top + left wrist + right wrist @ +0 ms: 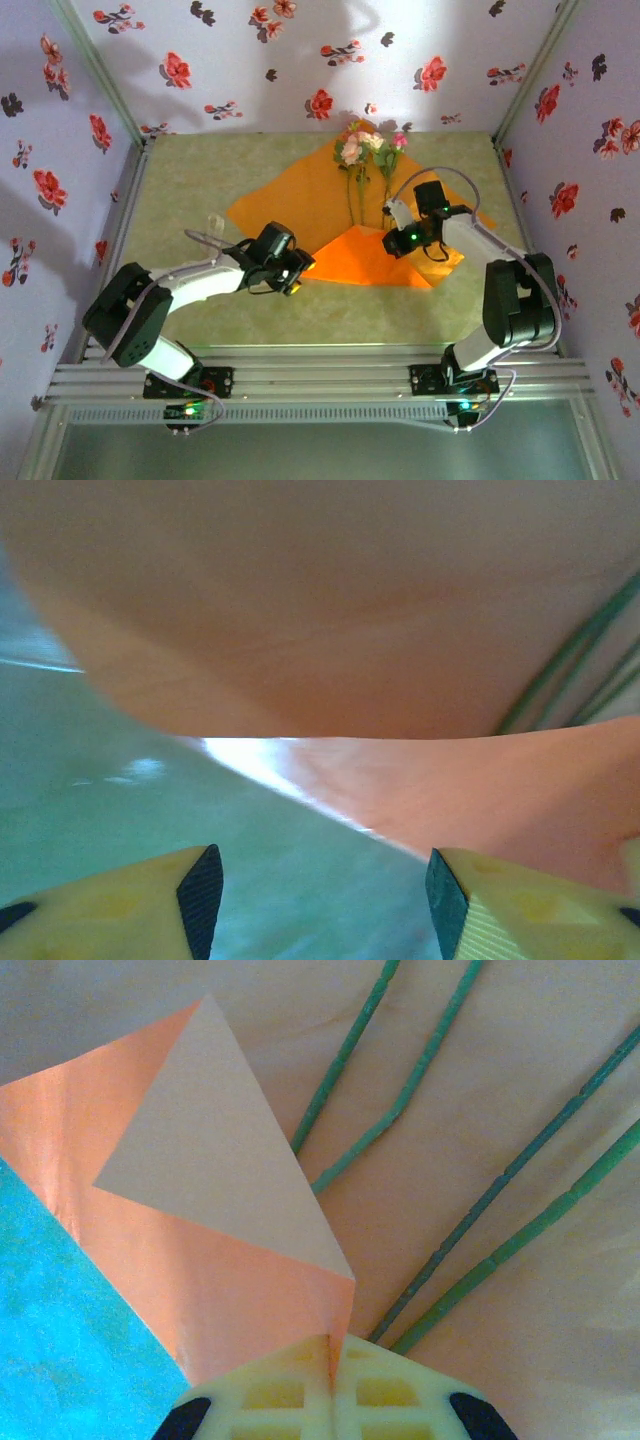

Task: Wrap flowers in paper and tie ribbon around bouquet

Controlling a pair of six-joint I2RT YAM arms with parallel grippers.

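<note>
From the overhead camera I see the paper (290, 205) spread flat on the table (200, 180), one corner pointing at the back wall and its near part folded over into a brighter orange triangle. The flowers (362, 148) lie on the sheet with their blooms at the far corner and their stems running toward me, the lower ends going under the folded flap. My left gripper (298, 272) sits low at the near left edge of that fold. On its wrist camera the left gripper (318, 900) has its fingers spread apart with nothing between them, bare table (100, 810) beneath, and the paper (300, 600) just ahead with green stems (565, 665) at the right. My right gripper (392, 212) is over the right side of the sheet, beside the stems. On its own camera the right gripper (335, 1395) is clenched, and an edge of the paper (240, 1290) runs straight into the seam between its fingers, so it is pinching the flap. A turned-back corner shows a paler face, and four stems (420, 1070) fan out across the sheet just beyond it.
</note>
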